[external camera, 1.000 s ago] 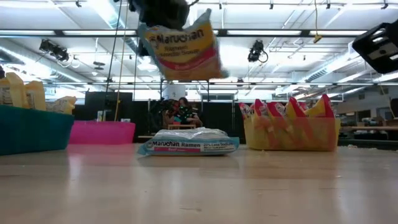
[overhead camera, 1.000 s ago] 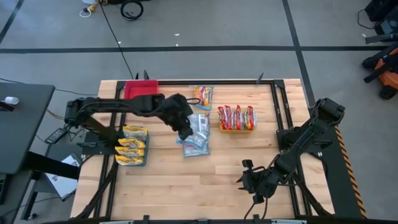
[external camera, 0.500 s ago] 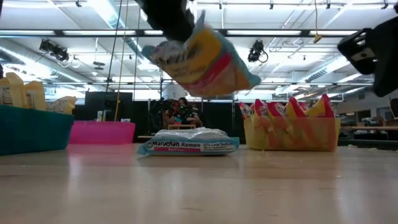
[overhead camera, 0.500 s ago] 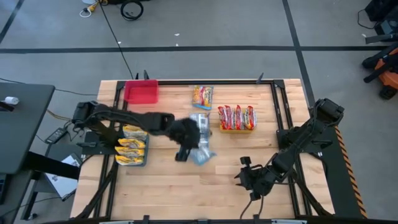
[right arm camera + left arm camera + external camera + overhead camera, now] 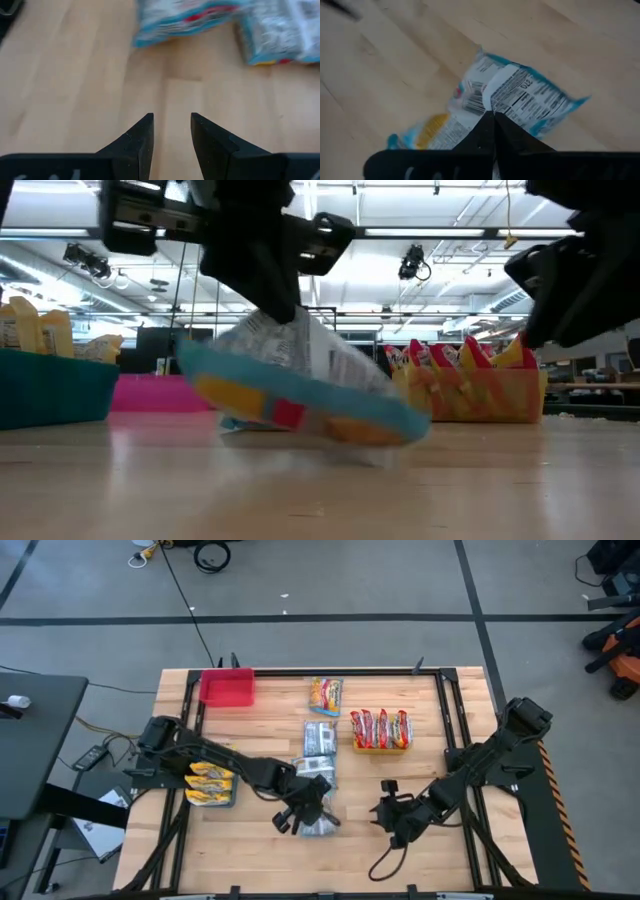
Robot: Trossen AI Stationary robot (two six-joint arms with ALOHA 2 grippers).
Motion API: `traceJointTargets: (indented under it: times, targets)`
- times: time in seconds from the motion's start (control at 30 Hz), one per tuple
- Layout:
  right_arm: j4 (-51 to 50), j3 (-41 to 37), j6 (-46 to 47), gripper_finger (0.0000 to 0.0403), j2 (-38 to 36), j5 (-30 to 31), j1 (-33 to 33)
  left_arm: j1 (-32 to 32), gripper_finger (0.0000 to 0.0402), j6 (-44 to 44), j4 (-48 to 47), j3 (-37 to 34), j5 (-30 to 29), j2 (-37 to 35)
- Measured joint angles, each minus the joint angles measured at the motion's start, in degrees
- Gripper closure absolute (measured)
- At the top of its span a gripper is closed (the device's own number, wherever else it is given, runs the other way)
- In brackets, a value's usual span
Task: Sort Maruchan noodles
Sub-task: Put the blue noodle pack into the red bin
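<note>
My left gripper (image 5: 302,808) is shut on a Maruchan noodle packet (image 5: 520,95) with teal edges, its printed back up, low over the table's near middle. The packet (image 5: 300,385) hangs tilted below the fingers. My right gripper (image 5: 171,122) stands open just to the right of it (image 5: 386,812), over bare wood, with nothing between its fingers. Two silver-blue packets (image 5: 320,737) (image 5: 311,772) lie flat at the centre, and an orange one (image 5: 325,695) lies farther back. My left gripper pinches the white seam flap (image 5: 496,102) on the packet's back, near its middle, between its two fingers. The fingers slant down from the table's left. The packet hangs tilted below them, one long edge (image 5: 330,428) down near the table; whether it touches, I cannot tell.
A blue bin (image 5: 214,783) with yellow packets stands at the left. A red bin (image 5: 227,687) sits at the far left corner. A yellow bin (image 5: 380,731) with red packets stands right of centre. Bare wood lies along the near edge.
My left gripper has swung from the table's far middle toward the near edge and down, rolling as it went, still shut on the packet. The packet has turned from face-out and upright to back-up and tilted, low over the table. My right gripper has edged toward the table's left.
</note>
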Motion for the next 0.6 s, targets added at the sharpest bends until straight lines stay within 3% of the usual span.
traceJointTargets:
  times: [0.1, 0.27, 0.6]
  targets:
    - [0.3, 0.0, -2.5, 0.0268, 0.0, 3.3, -2.1, -1.3, 0.0395, -4.9, -0.4, 0.0, -2.6, 0.0]
    - [1.7, 0.0, -4.9, 0.0266, 0.0, 4.2, -8.0, -2.0, 0.0363, -21.3, -2.2, 0.0, -5.1, -0.6]
    - [7.9, 0.0, -21.1, 0.0222, 0.0, 1.4, -15.9, -1.2, 0.023, -76.1, -3.7, 0.1, -1.7, -5.2]
